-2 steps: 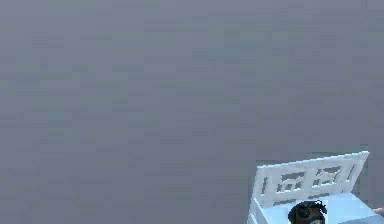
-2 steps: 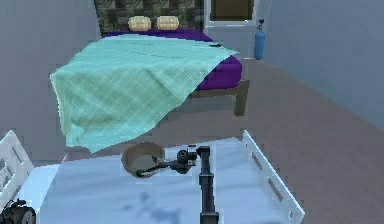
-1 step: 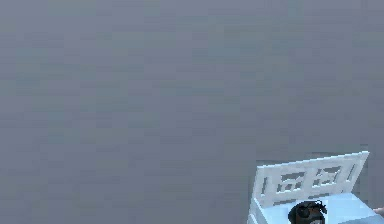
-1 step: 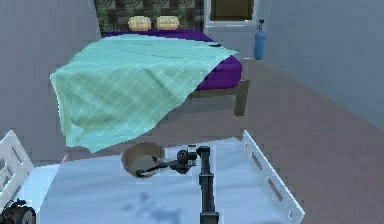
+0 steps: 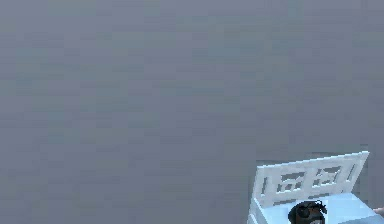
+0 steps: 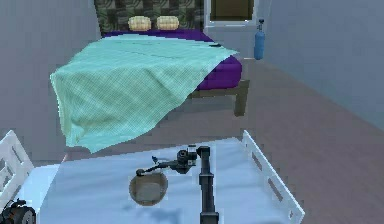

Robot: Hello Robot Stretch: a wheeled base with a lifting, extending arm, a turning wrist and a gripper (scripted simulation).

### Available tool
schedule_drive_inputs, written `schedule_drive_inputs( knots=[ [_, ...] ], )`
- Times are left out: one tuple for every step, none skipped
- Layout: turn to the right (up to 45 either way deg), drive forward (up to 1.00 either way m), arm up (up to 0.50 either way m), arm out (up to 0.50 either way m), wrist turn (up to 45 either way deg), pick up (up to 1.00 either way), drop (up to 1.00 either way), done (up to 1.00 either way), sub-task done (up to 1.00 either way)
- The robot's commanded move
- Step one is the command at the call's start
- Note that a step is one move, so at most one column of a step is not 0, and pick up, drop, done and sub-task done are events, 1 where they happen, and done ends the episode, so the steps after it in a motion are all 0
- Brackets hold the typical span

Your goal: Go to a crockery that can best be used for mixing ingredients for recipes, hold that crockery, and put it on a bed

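Note:
A brownish round bowl (image 6: 150, 187) lies on or just above the pale blue mattress (image 6: 110, 190) of a white-railed bed close by, low in the arm side view. The dark arm (image 6: 205, 190) rises from the bottom edge, and the gripper (image 6: 163, 162) reaches left from its end, right by the bowl's upper rim. I cannot tell whether it holds the bowl. Farther out stands a larger bed (image 6: 215, 70) with purple sheets, a teal checked blanket (image 6: 130, 85) draped over its near corner, and two yellow pillows (image 6: 152, 22).
The white rail (image 5: 310, 180) of the near bed sits at the forward view's lower right, with a dark round object (image 5: 307, 212) on the mattress; a grey wall (image 5: 150, 90) lies ahead. A blue bottle-like thing (image 6: 260, 42) stands beside the far bed. Brown floor (image 6: 320, 110) runs between.

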Motion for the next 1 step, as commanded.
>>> schedule_drive_inputs(
  knots=[
    [0.0,0.0,0.1,0.0,0.0,0.0,0.0,0.0,0.0]
  ],
)
